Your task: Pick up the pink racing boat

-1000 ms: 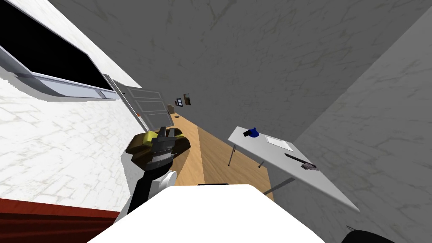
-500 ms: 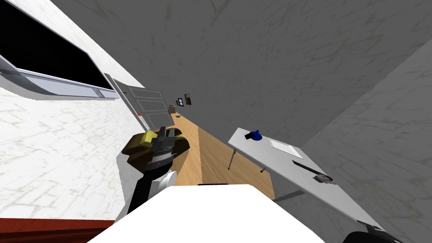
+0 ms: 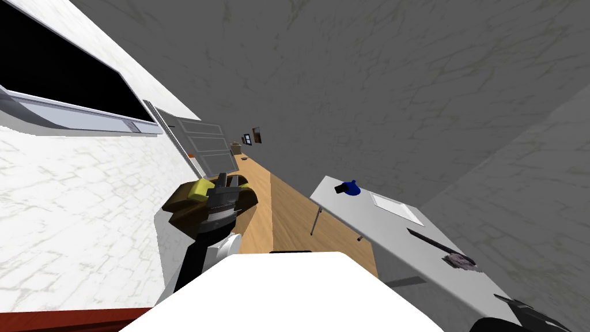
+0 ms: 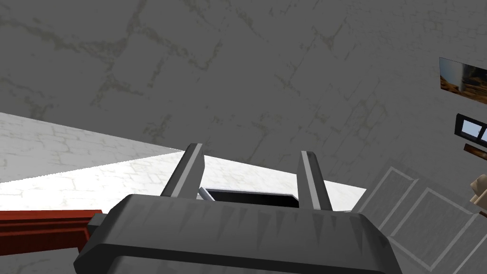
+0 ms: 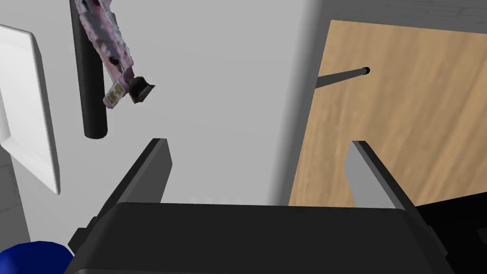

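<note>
The pink racing boat (image 5: 113,45), mottled pink and white with a small dark piece at one end, is lying flat on the pale grey table (image 5: 214,95); it is lying alongside a dark rod (image 5: 89,71) and seems to be touching it, though I cannot tell for sure; in the head view it is sitting at the end of the rod nearest me, toward the table's near end. Past the rod, a shallow white tray (image 5: 26,109) is resting on the table, apart from the boat; its inside is showing as plain white. Further along, near the table's far corner, a blue vessel (image 3: 348,187) with a dark part on one side is standing; its inside is hidden, so I cannot tell what it is holding.

The right gripper (image 5: 259,161) is hovering over the table's edge with its fingers spread wide and gripping nothing; one finger is hanging over the table and the other over the wooden floor (image 5: 404,95), where a thin dark table leg (image 5: 342,76) is showing; the boat is lying ahead of the gripper and out past the table-side finger, apart from it.

The left gripper (image 4: 249,166) is hanging ahead of me on the left, away from the table, its fingers standing apart around nothing.
</note>
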{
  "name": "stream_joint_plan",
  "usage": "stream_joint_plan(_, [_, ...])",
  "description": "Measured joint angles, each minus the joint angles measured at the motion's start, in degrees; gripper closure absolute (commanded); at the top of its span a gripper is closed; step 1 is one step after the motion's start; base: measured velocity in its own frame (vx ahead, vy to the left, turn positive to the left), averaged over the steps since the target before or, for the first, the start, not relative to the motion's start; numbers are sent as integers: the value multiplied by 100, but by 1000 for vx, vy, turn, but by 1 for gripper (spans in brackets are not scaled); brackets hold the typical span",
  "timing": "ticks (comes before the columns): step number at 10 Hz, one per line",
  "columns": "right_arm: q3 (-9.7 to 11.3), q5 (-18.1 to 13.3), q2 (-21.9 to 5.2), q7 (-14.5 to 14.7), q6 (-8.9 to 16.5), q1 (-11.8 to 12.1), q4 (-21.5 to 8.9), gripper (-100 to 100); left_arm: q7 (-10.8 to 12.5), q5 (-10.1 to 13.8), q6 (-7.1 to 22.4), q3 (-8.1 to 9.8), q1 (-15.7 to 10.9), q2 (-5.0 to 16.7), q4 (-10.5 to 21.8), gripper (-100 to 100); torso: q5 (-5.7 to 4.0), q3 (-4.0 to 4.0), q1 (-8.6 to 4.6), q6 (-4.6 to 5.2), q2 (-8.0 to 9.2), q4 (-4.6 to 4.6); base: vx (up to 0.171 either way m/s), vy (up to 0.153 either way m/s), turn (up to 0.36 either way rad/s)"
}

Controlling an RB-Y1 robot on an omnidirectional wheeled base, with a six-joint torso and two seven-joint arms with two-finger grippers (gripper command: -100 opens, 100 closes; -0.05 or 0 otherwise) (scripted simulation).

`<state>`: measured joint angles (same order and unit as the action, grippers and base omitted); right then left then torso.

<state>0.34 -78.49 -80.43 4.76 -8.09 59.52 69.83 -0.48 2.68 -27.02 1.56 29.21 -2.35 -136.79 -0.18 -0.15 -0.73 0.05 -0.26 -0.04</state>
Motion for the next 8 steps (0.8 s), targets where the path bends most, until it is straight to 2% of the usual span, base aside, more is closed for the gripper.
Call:
stream_joint_plan(2, [-2,-255,-48,187,-10,-59,-94,-100,0,0,0,0,0,0,0,0,-2,5,-5,1,9,2,71,-111,61])
stream_joint_plan(6, [162,-709,-159,242,110,-120,-61,-100,0,0,0,0,0,0,0,0,-5,-5,-16,-1,-8,-2,85,-116,77])
stream_joint_plan(7, [169,-723,-162,240,117,-125,-59,0,0,0,0,0,0,0,0,0,-2,5,8,3,10,1,9,-15,1])
stream_joint_plan(8, [167,-721,-163,241,117,-125,-59,-100,0,0,0,-1,-1,-1,0,0,5,14,32,4,25,6,38,-19,-230])
